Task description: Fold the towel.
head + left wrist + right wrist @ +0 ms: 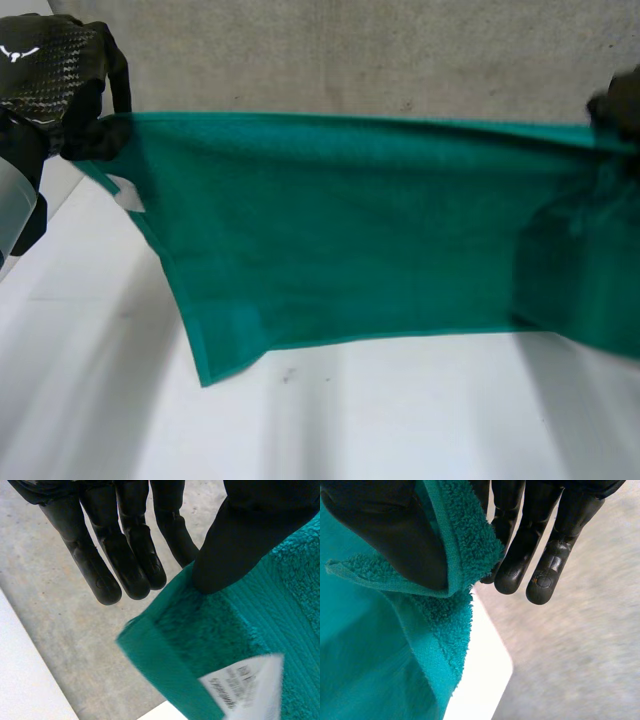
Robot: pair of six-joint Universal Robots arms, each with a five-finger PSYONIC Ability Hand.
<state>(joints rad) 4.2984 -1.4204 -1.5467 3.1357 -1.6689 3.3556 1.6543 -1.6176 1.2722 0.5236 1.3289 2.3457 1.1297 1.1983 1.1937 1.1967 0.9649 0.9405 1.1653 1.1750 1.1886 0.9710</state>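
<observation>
One green towel (350, 230) hangs spread out in the air over the white table (400, 420). Its top edge is pulled taut between the two hands, and its lower edge droops toward the table. I cannot tell whether that edge touches the table.

The left hand (55, 90) holds one upper corner of the towel. In the left wrist view its thumb (240, 540) presses down on the hemmed corner and pinches the cloth, while the fingers (135, 555) beside it reach out straight. One white printed label (247, 687) is sewn to the towel just below that corner.

The right hand (620, 105) holds the opposite upper corner. In the right wrist view the towel's edge is folded over and held by the thumb (395, 535), while the outer fingers (545, 565) reach out straight. The rest of the cloth falls away beneath the palm.

Beyond the towel's top edge lies one grey concrete floor (350, 50), past the table's rim.
</observation>
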